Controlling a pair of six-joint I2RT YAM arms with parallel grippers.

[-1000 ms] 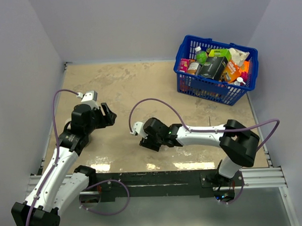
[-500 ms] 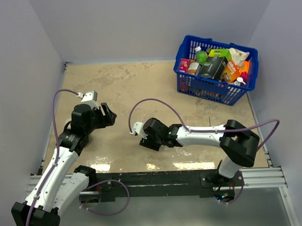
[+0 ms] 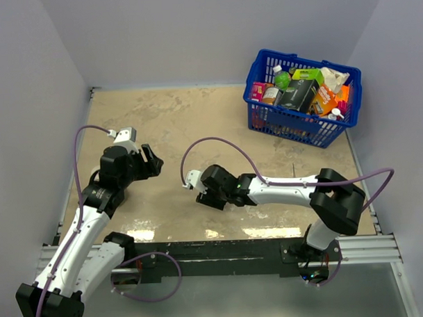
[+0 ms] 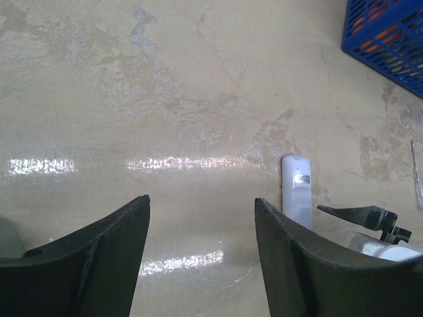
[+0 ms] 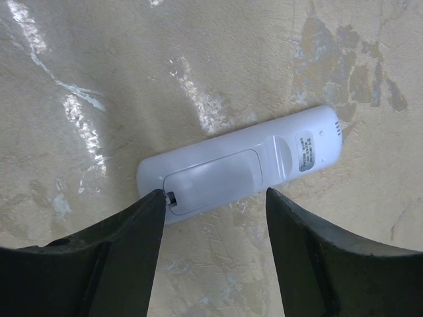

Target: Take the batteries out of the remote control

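Remote control, a slim white rectangular plastic handset [image 5: 241,165], lies back-up on the mottled beige desk [image 5: 218,46], its battery cover [image 5: 211,175] seemingly shut. Right fingers [image 5: 125,231] stand spread over its near end, one tip touching the cover's edge. Left fingers [image 4: 99,244] hang spread, well apart from it.

Plain pale grey walls [image 3: 193,34] closed three sides of the beige mottled tabletop [image 3: 182,118]. Streaks of reflected light [image 4: 185,162] lay on it just ahead of the jaws of the left gripper [image 4: 201,201].
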